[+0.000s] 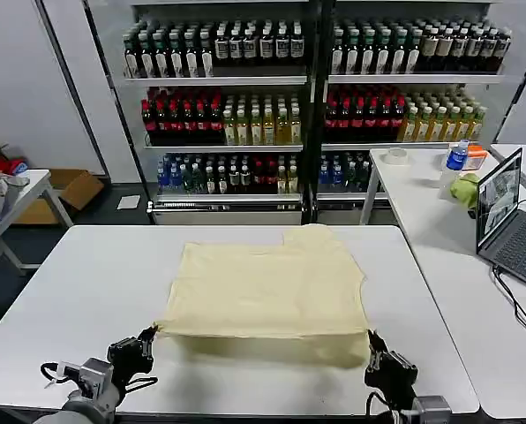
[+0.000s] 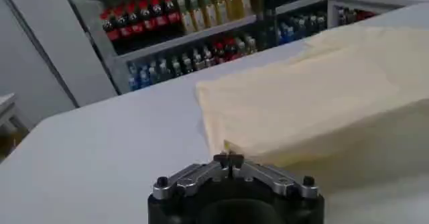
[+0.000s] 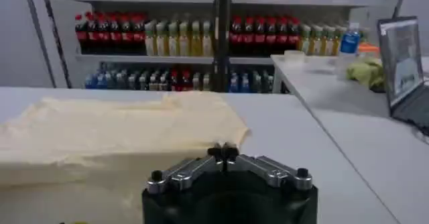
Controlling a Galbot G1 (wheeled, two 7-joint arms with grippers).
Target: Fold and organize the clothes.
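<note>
Cream T-shirt (image 1: 267,291) soft, folded flat, left claw (image 1: 148,336) and right claw (image 1: 371,340) closed, holding the shirt's near corners

A white table (image 1: 95,291) fills the near middle of the scene. Behind it, at the far side, stand glass-fronted shelves of bottles (image 1: 307,106): dark ones on top, red and yellow in the middle row, blue and mixed ones lowest. To the right a second white table (image 1: 431,221) carries an open laptop (image 1: 508,221), a green cloth lump (image 1: 464,189), a blue-capped bottle (image 1: 457,157) and a roll of tape (image 1: 395,156). At far left a cardboard box (image 1: 69,193) sits on the floor beside another small table (image 1: 16,199).
</note>
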